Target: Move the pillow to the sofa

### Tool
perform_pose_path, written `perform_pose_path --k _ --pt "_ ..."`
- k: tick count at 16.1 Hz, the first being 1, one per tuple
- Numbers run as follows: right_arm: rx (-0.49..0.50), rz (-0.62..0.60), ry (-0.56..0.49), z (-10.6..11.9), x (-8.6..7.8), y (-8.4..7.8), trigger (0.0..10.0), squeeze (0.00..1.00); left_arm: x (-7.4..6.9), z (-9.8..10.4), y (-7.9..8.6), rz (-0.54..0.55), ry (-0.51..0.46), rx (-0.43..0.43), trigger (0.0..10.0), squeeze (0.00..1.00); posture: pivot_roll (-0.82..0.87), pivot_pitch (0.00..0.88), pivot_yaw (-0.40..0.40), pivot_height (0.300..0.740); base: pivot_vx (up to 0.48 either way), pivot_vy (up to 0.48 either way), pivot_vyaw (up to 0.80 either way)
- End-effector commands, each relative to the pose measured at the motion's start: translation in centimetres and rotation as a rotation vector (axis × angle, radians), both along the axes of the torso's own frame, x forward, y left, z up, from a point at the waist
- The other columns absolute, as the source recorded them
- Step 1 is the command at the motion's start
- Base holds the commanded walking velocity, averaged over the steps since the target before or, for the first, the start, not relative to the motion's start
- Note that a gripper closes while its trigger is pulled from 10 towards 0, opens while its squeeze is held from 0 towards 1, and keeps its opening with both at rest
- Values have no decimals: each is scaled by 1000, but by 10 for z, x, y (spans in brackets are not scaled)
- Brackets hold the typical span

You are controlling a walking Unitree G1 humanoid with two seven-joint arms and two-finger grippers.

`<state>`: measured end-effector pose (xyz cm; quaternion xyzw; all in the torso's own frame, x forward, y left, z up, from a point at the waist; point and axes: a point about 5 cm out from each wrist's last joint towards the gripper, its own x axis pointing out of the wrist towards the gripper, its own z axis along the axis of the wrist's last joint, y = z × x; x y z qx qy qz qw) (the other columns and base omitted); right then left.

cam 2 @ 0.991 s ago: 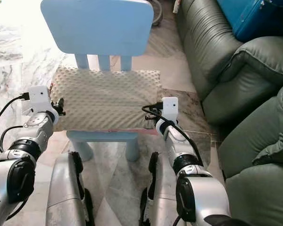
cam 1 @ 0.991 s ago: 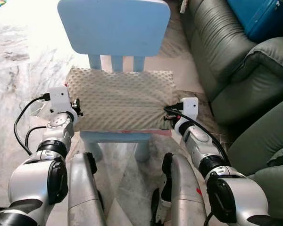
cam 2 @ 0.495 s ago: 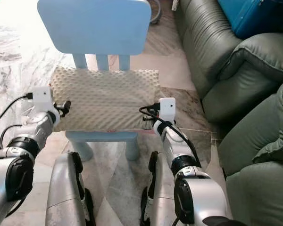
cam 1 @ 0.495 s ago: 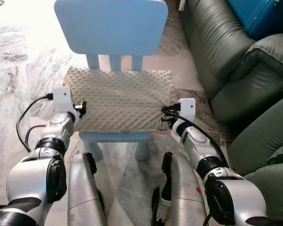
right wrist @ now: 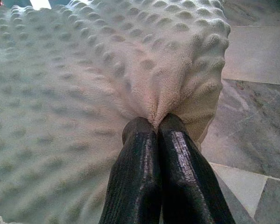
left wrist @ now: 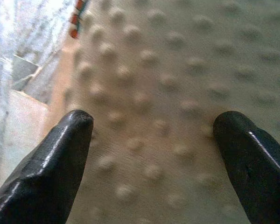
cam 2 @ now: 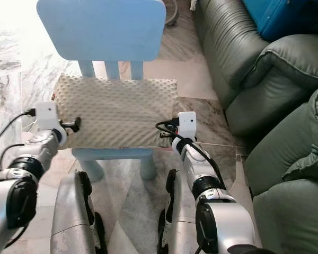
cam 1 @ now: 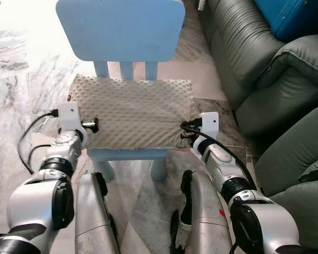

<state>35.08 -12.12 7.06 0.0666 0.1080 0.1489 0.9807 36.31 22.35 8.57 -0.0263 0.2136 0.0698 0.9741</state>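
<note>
A: Where is the pillow?

B: The cream, bumpy, soft pillow [cam 1: 132,114] lies flat on the seat of the small light blue plastic chair [cam 1: 119,29]. It covers nearly the whole seat. Its back edge is against the three little bars under the chair's back.

A: What is the right gripper [right wrist: 156,128] doing?

B: It is at the pillow's right end, near the front corner. Its two black fingers are pressed together, and a little fold of the pillow's cloth is pinched between the tips. You can see the cloth bunch up into a ridge right there.

A: And the left gripper [left wrist: 154,123]?

B: It is at the pillow's left end. Its two black fingers [left wrist: 60,158] are spread wide, with the bumpy cloth just past them. I cannot tell if the tips touch the pillow.

A: Where is the sofa?

B: The dark green leather sofa [cam 1: 259,69] is off to the robot's right, close to the chair. A bright blue thing [cam 1: 291,18] sits on it near the top corner; I cannot tell what it is.

A: What is under it all?

B: A shiny marble floor [cam 1: 21,69], white with grey streaks. The chair stands on it, and the robot's two silver legs [cam 1: 95,217] are at the bottom, in front of the chair
</note>
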Motion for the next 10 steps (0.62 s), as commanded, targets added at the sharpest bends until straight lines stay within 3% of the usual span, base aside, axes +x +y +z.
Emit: perform_pose_path --k 1,3,6,8,9,10 --pt "-11 -16 3 -1 -1 -5 0 0 -5 -8 1 2 30 -10 10000 1000 -3 229 -65 513 0 0 0" --pt "-15 -18 4 -1 -1 -6 0 0 -4 -8 -2 2 19 -38 10000 1000 -7 230 -65 513 0 0 0" --pt "-16 -15 5 -2 -1 -6 0 0 -9 -13 5 24 43 19 10000 1000 -12 233 -65 513 0 0 0" --pt "-17 -14 7 -2 -1 -6 0 0 -13 -16 14 54 62 106 10000 1000 -12 233 -65 513 0 0 0" --pt "-18 -13 6 -2 -2 -6 0 0 -16 -18 19 56 81 188 10000 725 -23 237 -66 513 0 0 0" --pt "-21 -13 6 -3 -2 -7 0 0 -17 -18 22 70 81 226 10000 0 -27 239 -66 513 0 0 0"
